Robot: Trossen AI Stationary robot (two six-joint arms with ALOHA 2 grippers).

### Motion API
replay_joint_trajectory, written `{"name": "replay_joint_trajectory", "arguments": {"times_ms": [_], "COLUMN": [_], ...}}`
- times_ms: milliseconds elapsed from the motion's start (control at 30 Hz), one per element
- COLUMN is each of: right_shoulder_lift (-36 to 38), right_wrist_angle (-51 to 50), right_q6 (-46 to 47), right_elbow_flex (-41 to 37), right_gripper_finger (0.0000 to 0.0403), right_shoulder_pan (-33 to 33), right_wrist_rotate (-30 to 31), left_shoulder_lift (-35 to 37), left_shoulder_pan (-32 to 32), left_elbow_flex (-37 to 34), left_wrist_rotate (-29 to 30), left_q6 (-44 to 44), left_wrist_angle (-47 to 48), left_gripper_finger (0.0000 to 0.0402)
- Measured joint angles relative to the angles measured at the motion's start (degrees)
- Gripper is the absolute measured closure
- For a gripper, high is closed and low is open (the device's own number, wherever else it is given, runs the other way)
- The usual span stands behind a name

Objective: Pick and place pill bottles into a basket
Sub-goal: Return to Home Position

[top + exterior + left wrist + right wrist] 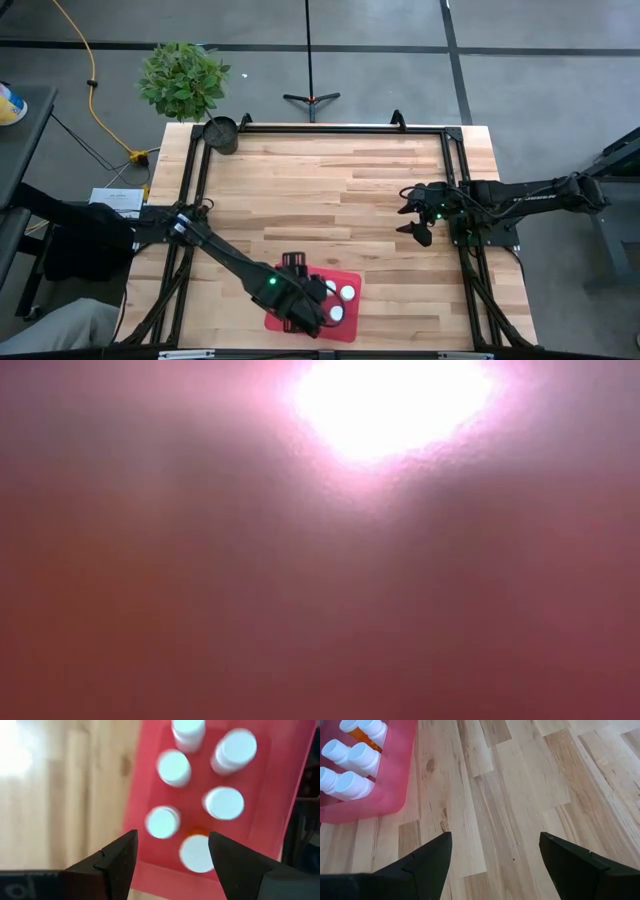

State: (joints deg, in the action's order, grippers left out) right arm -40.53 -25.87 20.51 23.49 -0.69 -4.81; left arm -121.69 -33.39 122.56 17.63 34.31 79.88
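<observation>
Left jaws wide, empty, above smooth red basket (277, 785); six round white-capped pill bottles (223, 802) inside. Right jaws wide, empty.

High camera looking straight down, the whole bench (330, 190) in frame with the basket (348, 281), left wrist camera close above the basket, facing down into it, right wrist camera well off from the basket, catching one corner, low camera only reddish blur and glare
</observation>
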Motion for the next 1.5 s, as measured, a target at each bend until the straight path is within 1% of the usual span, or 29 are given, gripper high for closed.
{"name": "replay_joint_trajectory", "arguments": {"times_ms": [200,233,333,433,533,633,733,1000,1100,1167,1267,1367,1433,1500], "right_shoulder_lift": [0.02,0.01,0.0,0.0,0.0,0.0,0.02,0.0,0.0,0.01,0.04,0.07,0.04,0.07], "right_wrist_angle": [0.0,0.0,-0.03,-0.03,-0.04,-0.02,0.0,-0.02,-0.02,-0.2,-0.45,-0.45,-0.44,-0.3], "right_q6": [0.0,0.0,-0.01,-0.02,-0.06,-0.04,-0.02,0.02,0.34,0.87,1.32,1.36,1.46,1.42], "right_elbow_flex": [0.0,0.0,0.0,0.0,0.0,0.0,0.0,0.0,0.0,0.0,0.0,0.0,0.0,0.0], "right_gripper_finger": [0.0112,0.0112,0.0112,0.0112,0.0112,0.0112,0.0112,0.0112,0.0112,0.0112,0.0112,0.0112,0.0112,0.0112], "right_shoulder_pan": [-0.02,-0.01,0.0,0.36,1.25,2.17,3.09,4.91,5.03,5.03,5.03,5.03,5.03,5.01], "right_wrist_rotate": [-0.07,-0.07,-0.08,-0.09,-0.03,0.01,0.59,1.88,1.87,1.87,1.86,1.7,1.7,1.7], "left_shoulder_lift": [0.0,0.28,5.22,9.42,12.69,15.12,16.44,16.83,17.67,19.23,23.65,29.48,34.52,40.32], "left_shoulder_pan": [0.02,0.02,0.13,0.8,1.37,2.07,3.57,10.45,13.2,14.79,16.15,16.52,16.52,16.51], "left_elbow_flex": [11.61,12.59,9.34,8.52,8.44,8.44,8.44,7.96,5.68,3.87,-0.62,-8.81,-16.24,-24.68], "left_wrist_rotate": [7.34,8.78,12.27,15.58,17.63,17.74,18.93,18.98,18.55,15.88,12.22,11.39,11.25,9.65], "left_q6": [-3.8,-4.53,-6.22,-5.01,-6.94,-11.26,-14.51,-21.44,-24.86,-27.25,-28.69,-29.67,-30.14,-30.94], "left_wrist_angle": [7.39,8.01,6.79,8.32,7.17,4.88,3.03,1.05,-4.07,-7.66,-10.93,-16.38,-21.84,-27.77], "left_gripper_finger": [0.0126,0.0126,0.0126,0.0126,0.0126,0.0126,0.0126,0.0126,0.0126,0.0126,0.0126,0.0126,0.0126,0.0126]}}
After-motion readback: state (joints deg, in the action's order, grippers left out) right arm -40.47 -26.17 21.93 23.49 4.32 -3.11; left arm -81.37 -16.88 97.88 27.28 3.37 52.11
